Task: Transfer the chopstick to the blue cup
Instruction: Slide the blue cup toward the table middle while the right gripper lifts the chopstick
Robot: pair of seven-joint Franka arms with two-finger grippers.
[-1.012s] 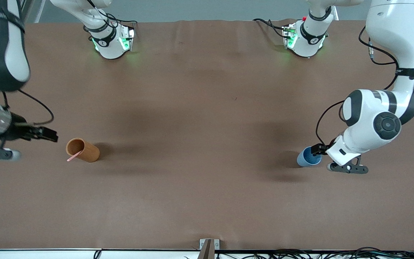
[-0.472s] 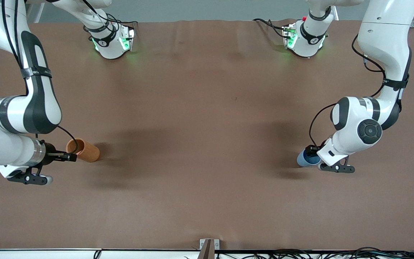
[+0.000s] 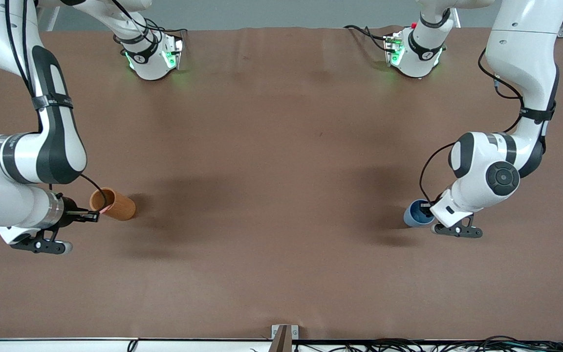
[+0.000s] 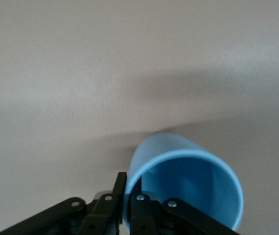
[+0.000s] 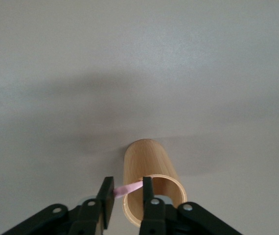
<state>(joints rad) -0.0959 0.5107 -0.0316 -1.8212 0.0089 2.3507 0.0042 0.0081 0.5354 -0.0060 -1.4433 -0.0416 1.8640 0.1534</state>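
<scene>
The pink chopstick leans out of the orange-brown holder, which stands toward the right arm's end of the table. My right gripper is open at the holder's rim, one finger on each side of the stick's upper end; it also shows in the front view. The stick's tip shows there as a small pink mark. The blue cup stands toward the left arm's end. My left gripper is shut on the cup's rim, one finger inside and one outside.
The brown table cloth is bare between the holder and the blue cup. The two arm bases stand at the edge farthest from the front camera. A small bracket sits at the nearest edge.
My right arm has swung in from the table's end and brought its gripper to the holder's rim around the chopstick. My left arm has shifted slightly at the blue cup.
</scene>
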